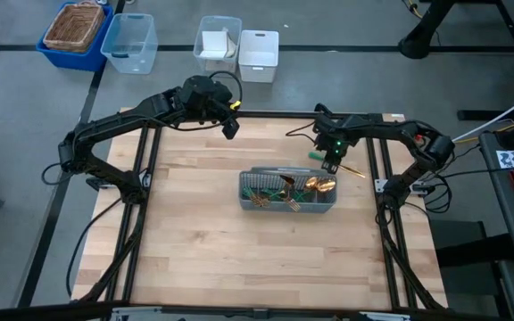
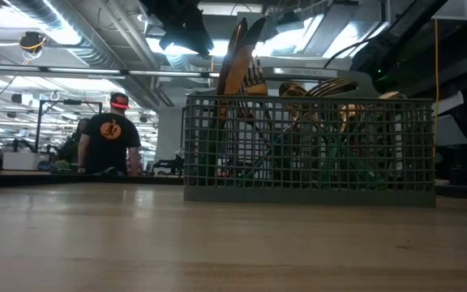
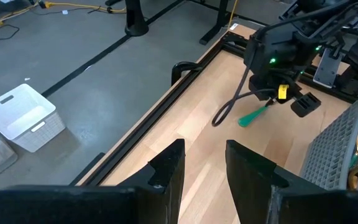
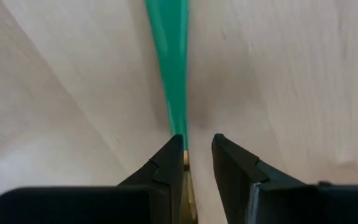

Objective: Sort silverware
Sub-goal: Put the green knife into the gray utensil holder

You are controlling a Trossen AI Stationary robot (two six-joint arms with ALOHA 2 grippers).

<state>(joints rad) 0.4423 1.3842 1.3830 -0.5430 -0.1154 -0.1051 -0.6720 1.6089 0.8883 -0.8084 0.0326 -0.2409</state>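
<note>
Wooden table (image 1: 194, 232) is beneath the right gripper (image 4: 194, 152), which is pinching a teal-handled piece (image 4: 169, 68) off-centre; it risks slipping

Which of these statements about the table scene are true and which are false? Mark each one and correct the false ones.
1. The grey mesh caddy holds several gold pieces of silverware. True.
2. The right pincer is over a teal-handled utensil lying on the table. True.
3. The left pincer grips a fork. False: it is empty, near the table's far edge.
4. The caddy lies tipped on its side. False: it stands upright.
</note>
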